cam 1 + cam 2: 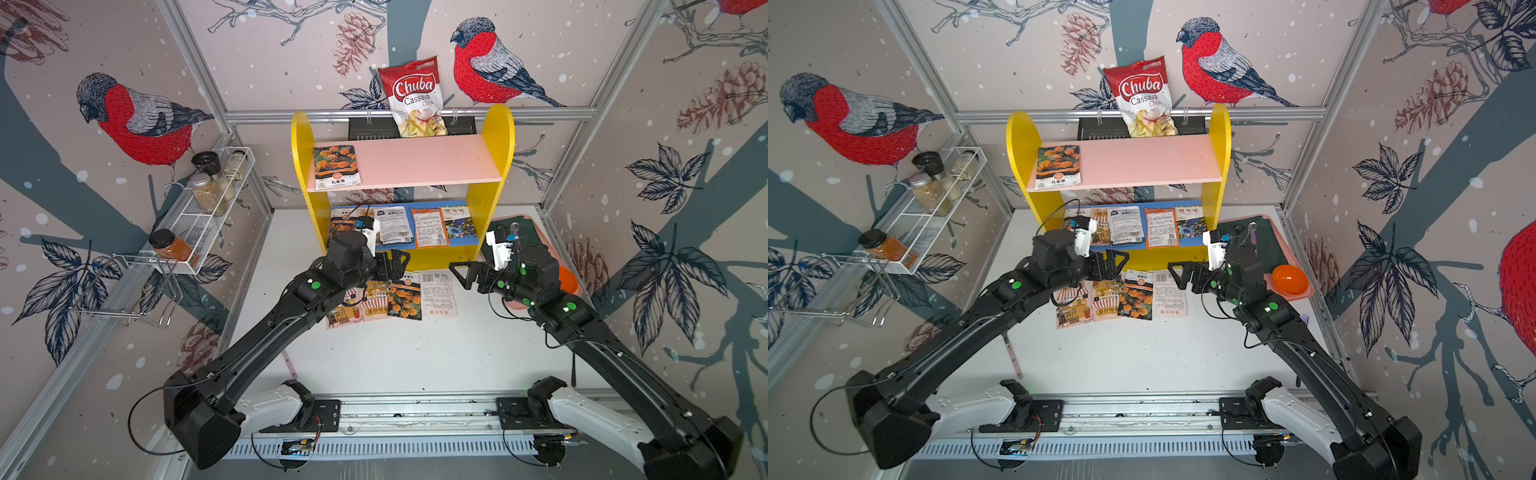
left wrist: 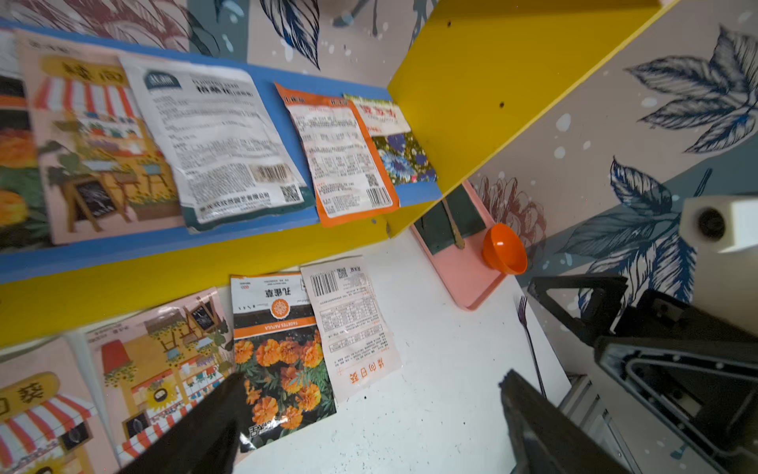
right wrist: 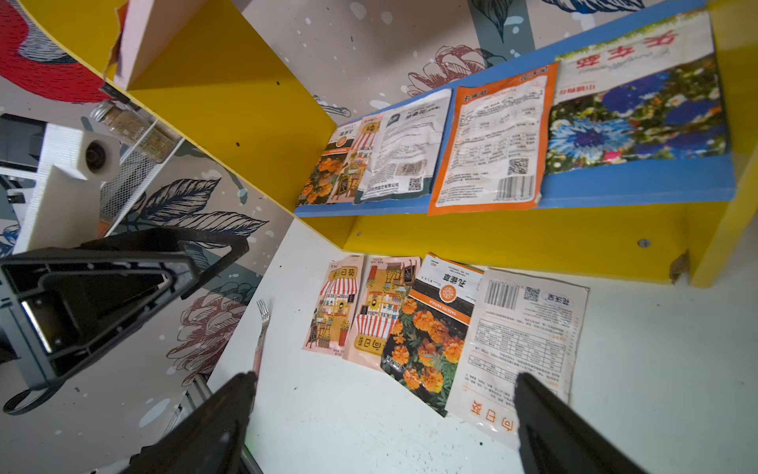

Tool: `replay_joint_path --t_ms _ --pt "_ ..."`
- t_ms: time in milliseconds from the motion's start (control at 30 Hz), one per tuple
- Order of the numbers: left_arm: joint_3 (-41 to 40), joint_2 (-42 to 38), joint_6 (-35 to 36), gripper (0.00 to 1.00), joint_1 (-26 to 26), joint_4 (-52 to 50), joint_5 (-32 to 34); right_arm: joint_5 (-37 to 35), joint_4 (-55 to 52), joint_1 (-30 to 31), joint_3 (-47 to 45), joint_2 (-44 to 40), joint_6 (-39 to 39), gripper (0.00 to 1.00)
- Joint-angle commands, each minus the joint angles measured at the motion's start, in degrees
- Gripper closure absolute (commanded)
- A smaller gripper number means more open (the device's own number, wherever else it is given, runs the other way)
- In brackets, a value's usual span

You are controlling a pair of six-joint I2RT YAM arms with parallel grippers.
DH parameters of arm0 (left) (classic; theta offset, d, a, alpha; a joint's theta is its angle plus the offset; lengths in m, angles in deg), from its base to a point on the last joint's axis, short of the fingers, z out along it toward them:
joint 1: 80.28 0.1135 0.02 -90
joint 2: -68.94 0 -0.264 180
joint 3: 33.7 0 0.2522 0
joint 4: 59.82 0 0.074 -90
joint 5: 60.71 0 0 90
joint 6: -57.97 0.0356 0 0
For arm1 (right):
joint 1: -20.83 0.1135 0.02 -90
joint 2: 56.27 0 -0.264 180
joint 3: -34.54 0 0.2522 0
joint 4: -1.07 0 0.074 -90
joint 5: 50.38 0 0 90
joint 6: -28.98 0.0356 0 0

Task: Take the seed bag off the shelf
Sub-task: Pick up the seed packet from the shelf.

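Before the shelf [image 1: 415, 162], left gripper [image 1: 399, 264] and right gripper [image 1: 459, 275] are hovering wide open, seemingly readying for a seed bag [image 1: 429, 227].

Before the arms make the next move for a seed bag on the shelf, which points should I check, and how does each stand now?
1. Left pincer open, empty: ok.
2. Right pincer open, empty: ok.
3. Bags to take lie on the shelf: marigold bag on the pink board, orange-edged bag on the blue board: ok.
4. Pincers apart from each other: ok.
5. Which bag is meant: cannot tell.
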Motion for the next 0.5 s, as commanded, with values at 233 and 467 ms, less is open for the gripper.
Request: replay_joint_path --t_ms 233,467 --pt "-0.1 -12.8 -4.6 0.04 10.0 -1.6 4.4 -4.4 4.6 7.0 11.4 7.1 -2.6 0.0" --pt "3.5 -11.7 -4.3 0.04 20.9 -2.3 -3.2 -6.2 4.3 12.7 23.5 13.7 -7.2 0.0"
